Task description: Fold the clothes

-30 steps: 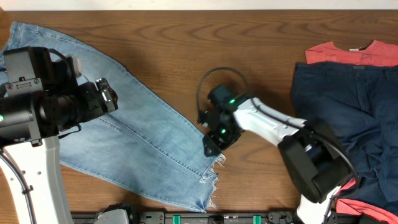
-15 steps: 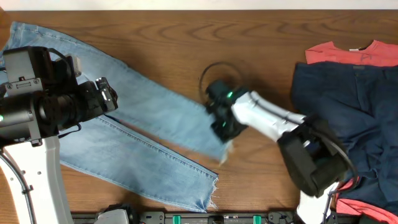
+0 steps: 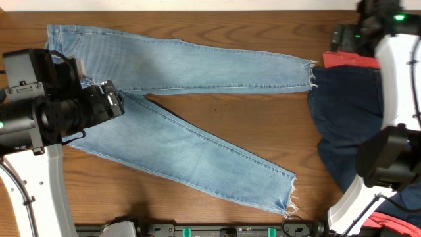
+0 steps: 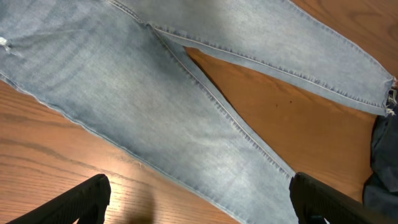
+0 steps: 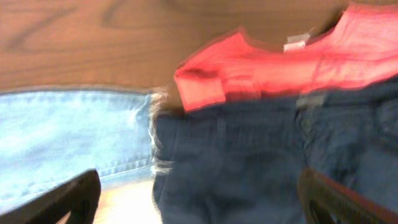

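across the overhead view, the light-blue jeans [image 3: 184,141] are lying flat on the wooden table [image 3: 263,112], their two legs spreading apart like a v from the waist at the left. the upper leg [image 3: 197,66] is running along the far side, its frayed hem [image 3: 310,74] touching the navy garment [image 3: 348,112], while the lower leg [image 3: 210,161] is slanting toward the near edge. the left gripper [image 3: 113,102] is hovering over the waist end of the jeans, and the right gripper [image 3: 339,41] is hanging at the far right corner, just beside the coral-red t-shirt [image 3: 352,60], which is peeking out from under the navy garment. from this height neither claw's state is showing clearly. from the left wrist, the jeans [image 4: 124,106] are filling most of the picture, bare wood is showing between the legs, and a bit of the navy garment [image 4: 382,168] is sitting at the right edge. the fingers [image 4: 87,196] are standing wide apart in the bottom corners, released, grasping nothing. from the right wrist, the picture is blurring: the t-shirt [image 5: 267,68], with a small white label [image 5: 296,42] at its collar, is lying above the navy garment [image 5: 249,162], and the end of a jeans leg [image 5: 68,137] is meeting the navy cloth at the left. this claw's fingers [image 5: 68,199] are also spreading wide, released and gripping nothing.
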